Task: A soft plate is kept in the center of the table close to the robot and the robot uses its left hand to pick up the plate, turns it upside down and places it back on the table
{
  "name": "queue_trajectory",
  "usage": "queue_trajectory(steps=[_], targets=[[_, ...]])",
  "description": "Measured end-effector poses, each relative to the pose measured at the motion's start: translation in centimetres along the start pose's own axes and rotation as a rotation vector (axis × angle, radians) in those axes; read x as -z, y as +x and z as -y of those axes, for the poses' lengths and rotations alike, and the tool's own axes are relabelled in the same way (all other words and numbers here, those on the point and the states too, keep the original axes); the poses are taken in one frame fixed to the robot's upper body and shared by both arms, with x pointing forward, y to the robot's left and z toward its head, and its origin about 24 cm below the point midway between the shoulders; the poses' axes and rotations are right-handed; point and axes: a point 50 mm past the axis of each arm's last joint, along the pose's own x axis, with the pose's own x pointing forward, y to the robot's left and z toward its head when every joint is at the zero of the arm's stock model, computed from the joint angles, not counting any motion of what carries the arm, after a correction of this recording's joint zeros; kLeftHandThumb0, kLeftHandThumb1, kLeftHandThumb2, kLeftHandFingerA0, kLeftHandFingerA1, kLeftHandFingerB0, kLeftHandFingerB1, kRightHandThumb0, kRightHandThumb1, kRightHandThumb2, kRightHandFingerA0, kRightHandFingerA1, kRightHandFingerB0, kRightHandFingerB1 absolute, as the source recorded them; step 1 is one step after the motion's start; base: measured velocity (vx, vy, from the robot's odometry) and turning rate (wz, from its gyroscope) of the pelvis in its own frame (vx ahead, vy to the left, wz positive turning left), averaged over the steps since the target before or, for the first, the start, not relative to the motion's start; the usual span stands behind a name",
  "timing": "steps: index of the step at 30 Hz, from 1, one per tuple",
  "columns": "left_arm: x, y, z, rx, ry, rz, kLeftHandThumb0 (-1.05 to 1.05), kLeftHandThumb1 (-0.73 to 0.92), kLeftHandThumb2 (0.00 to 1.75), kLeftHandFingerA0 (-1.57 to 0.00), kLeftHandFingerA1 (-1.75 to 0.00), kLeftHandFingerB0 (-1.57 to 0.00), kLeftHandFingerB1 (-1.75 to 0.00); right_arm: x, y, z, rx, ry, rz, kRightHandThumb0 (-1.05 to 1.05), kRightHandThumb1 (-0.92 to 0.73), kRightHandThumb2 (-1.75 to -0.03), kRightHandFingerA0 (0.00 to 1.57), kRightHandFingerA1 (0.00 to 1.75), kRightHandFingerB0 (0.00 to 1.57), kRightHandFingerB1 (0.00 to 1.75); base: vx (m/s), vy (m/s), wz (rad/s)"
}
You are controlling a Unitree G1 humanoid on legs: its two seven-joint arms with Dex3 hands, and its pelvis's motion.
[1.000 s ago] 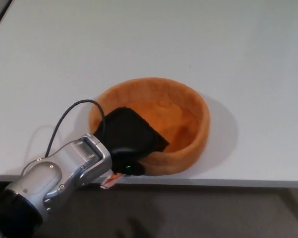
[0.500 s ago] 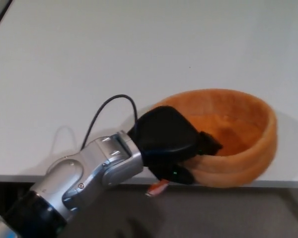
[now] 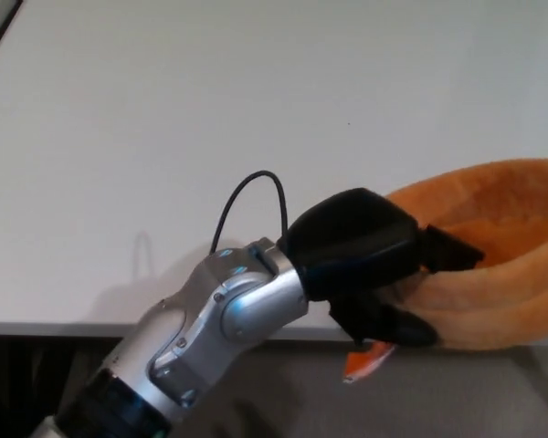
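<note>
A broad, flat white table (image 3: 256,119) fills most of the head view, its near edge running across the lower part of the picture with dark floor below it. Reaching in from the lower left is the robot's left arm, a silver metal forearm (image 3: 196,338) with a dark cuff near the bottom edge and a thin black cable (image 3: 253,193) looping up from the wrist over the table top. At the right edge sits the soft orange plate (image 3: 502,274), a plush, thick-rimmed bowl-like dish, partly cut off by the picture's right border; it is open side up, its hollow showing, and it overhangs the table's near edge. The black left hand (image 3: 370,260) is closed on the plate's near-left rim: one finger lies over the rim into the hollow, while the thumb and other finger press against the outer wall from below. A small orange-and-white tag (image 3: 367,362) hangs beneath the hand, just under the table edge. The right hand does not appear.
</note>
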Motion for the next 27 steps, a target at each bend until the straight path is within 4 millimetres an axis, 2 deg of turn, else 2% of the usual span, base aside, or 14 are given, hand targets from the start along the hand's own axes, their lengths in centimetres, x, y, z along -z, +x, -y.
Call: queue_trajectory(steps=[4, 6, 7, 13, 17, 22, 27], targets=[[-0.3, 0.4, -0.8, -0.043, -0.079, 0.005, -0.21, 0.44, 0.82, -0.97, -1.75, -0.77, -1.75, 0.0, 0.0, 0.0, 0.000, 0.000, 0.000, -0.79, -0.90, -0.68, 0.47, 0.41, 0.29, 0.31, 0.00, 0.000, 0.00], [-0.5, 0.6, -1.2, -0.069, -0.127, 0.009, -0.24, 0.45, 0.80, -0.96, -1.75, -0.77, -1.75, 0.0, 0.0, 0.0, -0.001, -0.001, 0.000, -0.78, -0.91, -0.68, 0.47, 0.41, 0.29, 0.31, 0.00, 0.000, 0.00], [-0.5, 0.7, -1.4, -0.083, -0.154, 0.012, -0.29, 0.47, 0.72, -0.96, -1.75, -0.78, -1.75, 0.0, 0.0, 0.0, -0.001, -0.001, 0.000, -0.76, -0.91, -0.68, 0.47, 0.41, 0.30, 0.31, 0.00, 0.000, 0.00], [-1.0, 1.2, -2.4, -0.161, -0.296, 0.032, -0.29, 0.47, 0.74, -0.99, -1.75, -0.76, -1.75, 0.0, 0.0, 0.0, -0.002, -0.002, 0.000, -0.79, -0.89, -0.68, 0.48, 0.42, 0.30, 0.32, 0.00, 0.000, 0.00], [-1.2, 1.6, -3.0, -0.217, -0.407, 0.050, -0.34, 0.51, 0.67, -0.99, -1.75, -0.80, -1.75, 0.0, 0.0, 0.0, -0.002, -0.002, 0.001, -0.77, -0.90, -0.68, 0.48, 0.43, 0.30, 0.32, 0.00, 0.000, 0.00], [-1.5, 2.0, -3.7, -0.285, -0.547, 0.074, -0.32, 0.54, 0.68, -0.97, -1.75, -0.82, -1.75, -0.1, 0.1, -0.1, -0.003, -0.002, 0.002, -0.75, -0.90, -0.68, 0.49, 0.42, 0.30, 0.33, 0.00, 0.000, 0.00], [-1.0, 1.9, -4.0, -0.335, -0.669, 0.075, -0.28, 0.54, 0.74, -0.98, -1.75, -0.76, -1.75, -0.1, 0.1, -0.1, -0.006, -0.002, 0.003, -0.75, -0.89, -0.68, 0.48, 0.42, 0.29, 0.33, 0.00, 0.000, 0.00]])
